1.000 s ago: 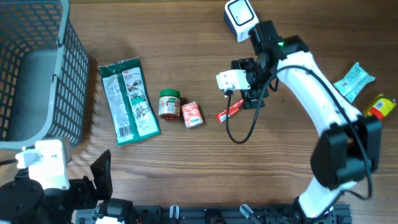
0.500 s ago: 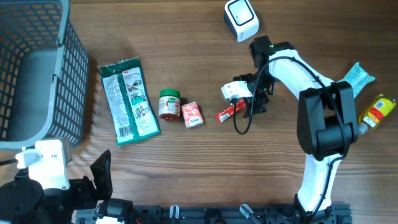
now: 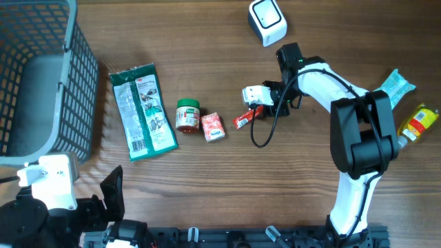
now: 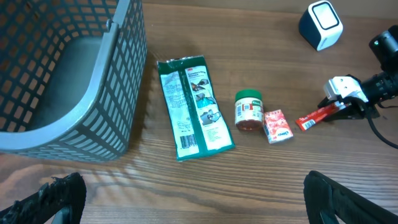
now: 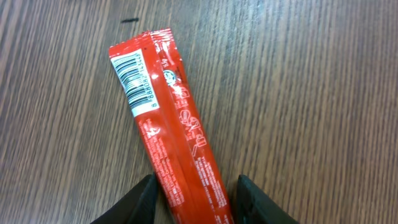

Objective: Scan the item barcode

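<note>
A slim red sachet (image 3: 242, 120) lies flat on the wooden table, its barcode (image 5: 138, 78) facing up at the far end in the right wrist view. My right gripper (image 5: 200, 202) is down at the table with its jaws half closed around the sachet's (image 5: 171, 124) near end. The left finger (image 5: 146, 199) touches it, and a small gap shows at the right finger (image 5: 255, 199). The white scanner (image 3: 267, 21) stands at the back, apart from the arm. My left gripper (image 4: 202, 205) hovers wide open and empty near the front left.
A grey mesh basket (image 3: 41, 83) fills the back left. A green packet (image 3: 141, 114), a green-lidded jar (image 3: 187, 115) and a small red box (image 3: 213, 127) lie in a row left of the sachet. A teal packet (image 3: 393, 88) and a yellow bottle (image 3: 420, 118) are at the right edge.
My right gripper came down over the red sachet and its jaws narrowed around it. The sachet shifted a little to the left. The left arm stayed still.
</note>
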You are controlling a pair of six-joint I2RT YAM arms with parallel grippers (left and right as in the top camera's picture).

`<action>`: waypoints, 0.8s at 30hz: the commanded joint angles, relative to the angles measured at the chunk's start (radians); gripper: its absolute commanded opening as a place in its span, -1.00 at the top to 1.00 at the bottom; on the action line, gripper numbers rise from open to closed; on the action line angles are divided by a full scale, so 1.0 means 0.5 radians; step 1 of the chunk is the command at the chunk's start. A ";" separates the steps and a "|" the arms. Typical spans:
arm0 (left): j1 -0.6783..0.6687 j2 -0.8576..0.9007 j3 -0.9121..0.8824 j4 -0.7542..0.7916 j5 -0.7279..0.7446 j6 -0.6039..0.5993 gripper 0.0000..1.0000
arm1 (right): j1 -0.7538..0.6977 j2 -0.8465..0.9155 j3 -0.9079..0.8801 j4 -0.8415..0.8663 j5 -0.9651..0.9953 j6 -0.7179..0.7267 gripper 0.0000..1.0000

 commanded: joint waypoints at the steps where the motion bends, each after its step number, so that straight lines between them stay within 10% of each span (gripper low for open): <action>1: 0.007 -0.002 0.002 0.004 0.010 0.024 -1.00 | 0.011 0.076 -0.130 0.068 0.089 0.126 0.34; 8: 0.007 -0.002 0.002 0.004 0.011 0.024 -1.00 | 0.011 0.076 -0.143 0.177 0.088 0.256 0.91; 24: 0.007 -0.002 0.002 0.004 0.010 0.024 -1.00 | 0.014 -0.143 -0.060 0.691 0.240 1.411 0.92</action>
